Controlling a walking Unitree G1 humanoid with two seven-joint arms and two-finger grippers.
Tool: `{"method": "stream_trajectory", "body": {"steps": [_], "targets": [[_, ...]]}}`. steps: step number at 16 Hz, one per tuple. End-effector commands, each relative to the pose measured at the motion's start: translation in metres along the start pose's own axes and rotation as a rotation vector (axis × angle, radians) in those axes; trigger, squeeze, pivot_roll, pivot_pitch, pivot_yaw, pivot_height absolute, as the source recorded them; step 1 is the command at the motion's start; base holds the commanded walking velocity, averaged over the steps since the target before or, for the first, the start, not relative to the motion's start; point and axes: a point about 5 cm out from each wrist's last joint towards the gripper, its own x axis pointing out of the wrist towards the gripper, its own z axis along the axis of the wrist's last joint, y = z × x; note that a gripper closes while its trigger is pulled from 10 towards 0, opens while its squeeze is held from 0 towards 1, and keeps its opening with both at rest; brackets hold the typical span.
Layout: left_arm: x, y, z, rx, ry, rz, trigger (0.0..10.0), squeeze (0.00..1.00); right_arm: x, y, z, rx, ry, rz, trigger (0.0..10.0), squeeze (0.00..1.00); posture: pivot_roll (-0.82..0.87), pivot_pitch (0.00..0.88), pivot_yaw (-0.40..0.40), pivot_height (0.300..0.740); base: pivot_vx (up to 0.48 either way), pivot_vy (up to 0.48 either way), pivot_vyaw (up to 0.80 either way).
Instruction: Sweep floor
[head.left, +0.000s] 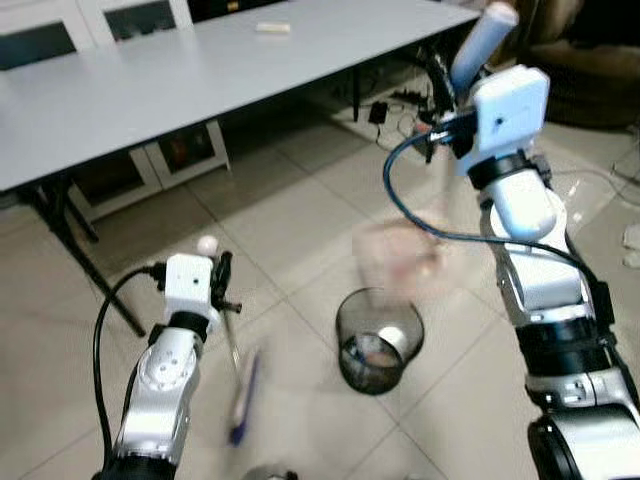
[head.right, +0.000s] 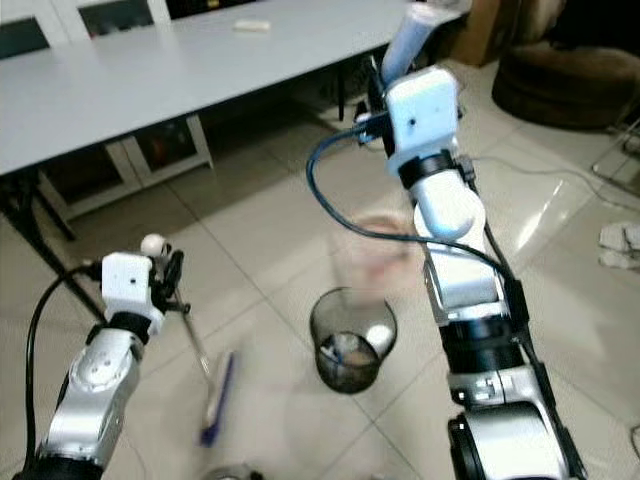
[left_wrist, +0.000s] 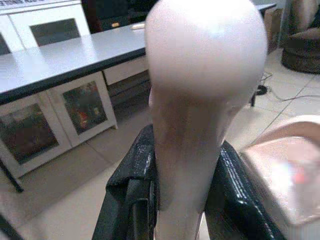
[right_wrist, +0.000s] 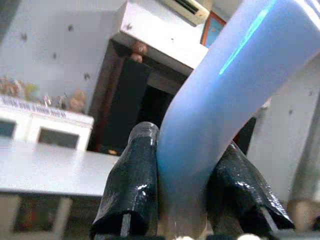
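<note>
Both arms were silver with black joints and white boxy wrist blocks. A black cable looped beside the left arm (head.left: 160, 390); a blue one curved along the right arm (head.left: 545, 290). Fingers (right_wrist: 131, 185) were glossy black.

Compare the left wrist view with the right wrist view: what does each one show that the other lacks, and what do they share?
Left wrist view: the left gripper clamps a pale pink handle, with white glass-door cabinets under the grey table and a blurred pink dustpan.

Right wrist view: the right gripper clamps a light blue handle, with an air conditioner high on the wall.

Both: black fingers shut on a handle, and the table.
</note>
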Motion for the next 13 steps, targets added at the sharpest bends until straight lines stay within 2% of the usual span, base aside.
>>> {"method": "stream_trajectory", "body": {"steps": [1,7,9,10,11,12,13], "targets": [[0.002,0.004,0.007,0.016,-0.028,0.015,10.0,0.00,0.001,-0.015,0.013,-0.040,-0.074,-0.047,10.0,0.00,-0.04,0.015,0.078,0.740,0.000,0.000,0.00],[0.001,0.003,0.006,0.017,-0.024,0.008,10.0,0.00,0.001,-0.019,0.015,-0.058,-0.091,-0.045,10.0,0.00,-0.04,0.021,0.076,0.740,0.000,0.000,0.00],[0.001,0.004,0.006,0.016,-0.022,0.011,10.0,0.00,0.004,-0.022,0.022,-0.018,-0.124,-0.072,10.0,0.00,-0.04,0.022,0.075,0.740,0.000,0.000,0.00],[0.001,0.005,0.006,0.017,-0.021,0.012,10.0,0.00,0.005,-0.023,0.024,0.041,-0.127,-0.089,10.0,0.00,-0.04,0.023,0.075,0.740,0.000,0.000,0.00],[0.002,0.007,0.007,0.028,-0.023,0.021,10.0,0.00,0.007,-0.026,0.028,0.219,-0.122,-0.135,10.0,0.00,-0.03,0.024,0.075,0.740,0.000,0.000,0.00],[0.002,0.010,0.008,0.037,-0.029,0.035,10.0,0.00,0.007,-0.026,0.029,0.320,-0.127,-0.158,10.0,0.00,-0.03,0.026,0.078,0.740,0.000,0.000,0.00],[0.003,0.012,0.009,0.040,-0.031,0.042,10.0,0.00,0.007,-0.025,0.029,0.363,-0.125,-0.163,10.0,0.00,-0.03,0.026,0.079,0.740,0.000,0.000,0.00]]}}
